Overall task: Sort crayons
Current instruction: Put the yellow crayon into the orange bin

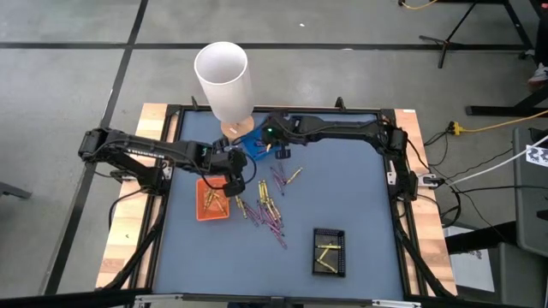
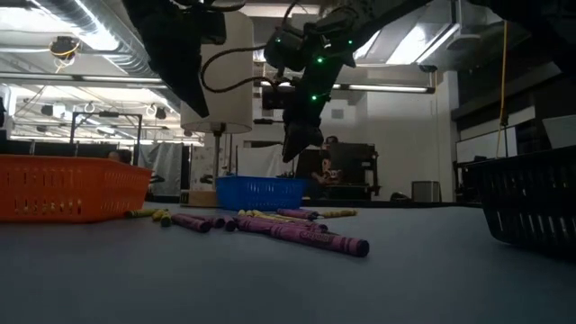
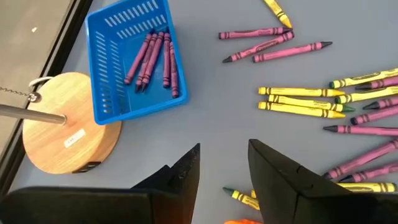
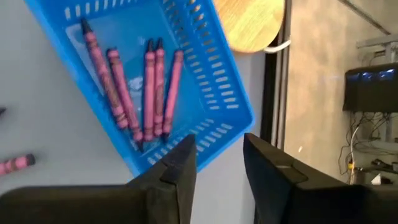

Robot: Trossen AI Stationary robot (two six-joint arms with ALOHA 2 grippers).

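A purple drop-off is judged just finished: the right gripper [image 4: 214, 158] is held released and empty above the blue tray [image 4: 217, 74] with five purple crayons [image 4: 134, 93] inside, the left gripper [image 3: 224, 165] parted over the loose pile [image 3: 317, 102], whence another crayon must next be fetched.
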